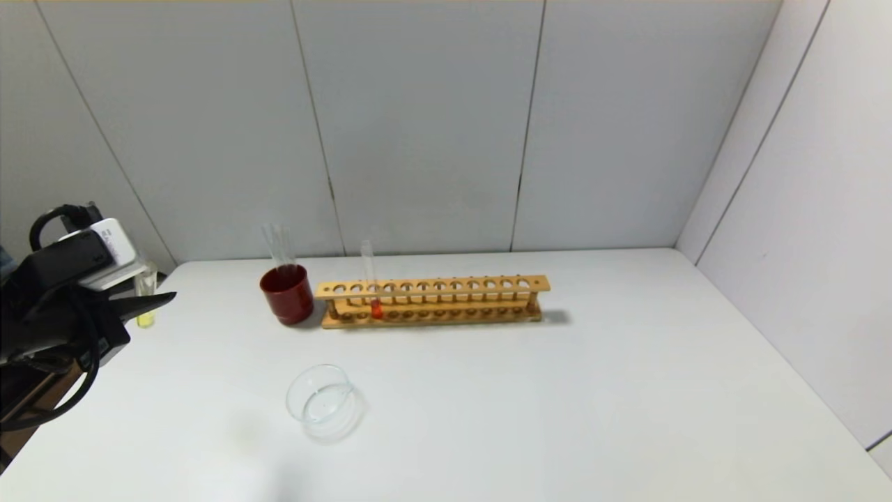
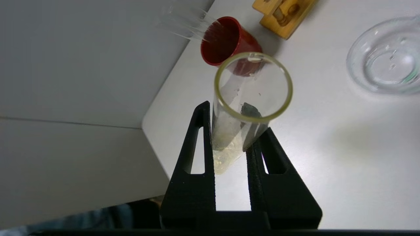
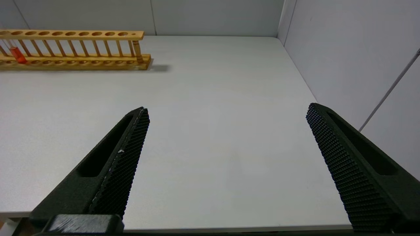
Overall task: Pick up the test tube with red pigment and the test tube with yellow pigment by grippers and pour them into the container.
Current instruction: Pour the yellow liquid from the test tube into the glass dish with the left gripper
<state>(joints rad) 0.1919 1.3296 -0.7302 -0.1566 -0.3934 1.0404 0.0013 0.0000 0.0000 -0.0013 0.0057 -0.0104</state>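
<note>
Nearest the head camera, the left gripper (image 1: 157,301) is seen at the left edge of the white table (image 1: 592,390), near its far left corner, and its black fingers (image 2: 197,144) are closed on the test tube with yellow pigment (image 2: 241,111). The tube is held roughly upright, its long axis vertical, open mouth up and yellow bottom (image 1: 145,319) down, just inside the table's left edge. The test tube with red pigment (image 1: 370,279) is seen standing upright in the wooden rack (image 1: 432,301), toward the rack's left end, along the far side of the table; its red-orange bottom points down. A dark red cup (image 1: 286,294) holding clear tubes is placed just left of the rack. The container (image 1: 322,401), a shallow glass dish, is set nearer the front edge, left of centre, and appears to hold no colour. The right gripper (image 3: 226,137) is held wide open with nothing in it, above the right part of the table. By this showing, only the yellow tube has been picked up; grasping the red tube and both pours are judged still to be done.
</note>
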